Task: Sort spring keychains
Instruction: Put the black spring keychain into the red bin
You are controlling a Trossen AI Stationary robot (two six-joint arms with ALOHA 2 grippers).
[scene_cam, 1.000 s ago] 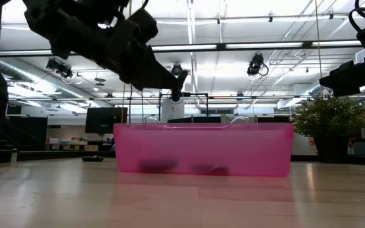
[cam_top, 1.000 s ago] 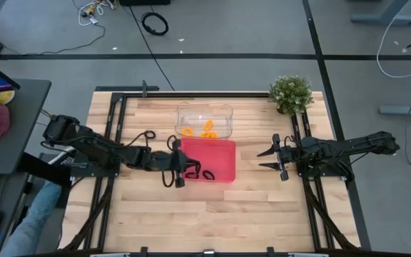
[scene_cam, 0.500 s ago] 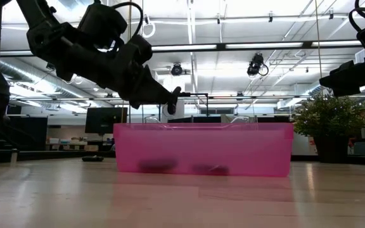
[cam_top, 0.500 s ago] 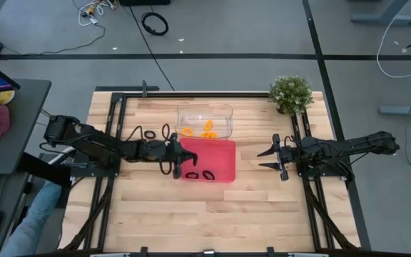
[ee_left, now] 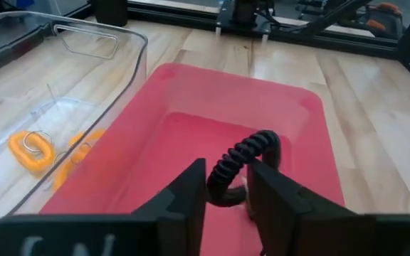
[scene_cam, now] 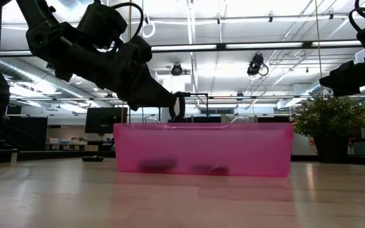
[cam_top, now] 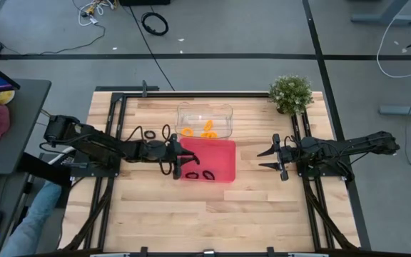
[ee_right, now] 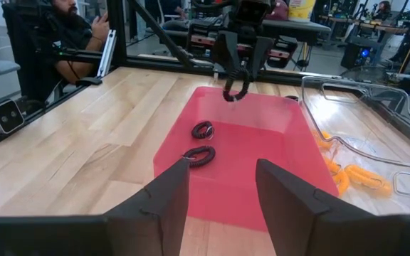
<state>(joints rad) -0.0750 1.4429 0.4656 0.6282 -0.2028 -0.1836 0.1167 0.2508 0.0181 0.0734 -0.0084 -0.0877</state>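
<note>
The left gripper (cam_top: pixel 178 165) hangs over the left end of the pink plastic tray (cam_top: pixel 223 146), above its rim. A black coiled spring keychain (ee_left: pixel 244 162) sits between its two dark fingers (ee_left: pixel 180 206), the loop dangling below the tips; fingers narrowly parted, and whether they grip it or have let go cannot be told. Two more black coiled keychains (cam_top: pixel 200 174) lie on the tray floor, near the front wall. Several orange coiled keychains (cam_top: pixel 207 130) lie in the clear plastic bin (cam_top: pixel 204 110) just behind the tray. One black loop rests on the wood left of the bin.

The right gripper (cam_top: pixel 269 158) hovers right of the tray, well apart from it, fingers moderately spread and holding nothing.

The right wrist view shows the dangling loop (ee_right: pixel 234 90) hooked down from the left gripper, above the two keychains (ee_right: pixel 201 141) lying in the tray; the high view shows that loop at the fingertips. The low view shows the gripper tip (scene_cam: pixel 177 106) just above the tray rim (scene_cam: pixel 203 126), dark shapes showing through the wall.

The surface is a light wooden tabletop (cam_top: pixel 212 210) with a black frame and a small potted green plant (cam_top: pixel 290 93) at the back right corner. Grey floor with cables surrounds it; a seated person (ee_right: pixel 77 32) shows beyond the table.
</note>
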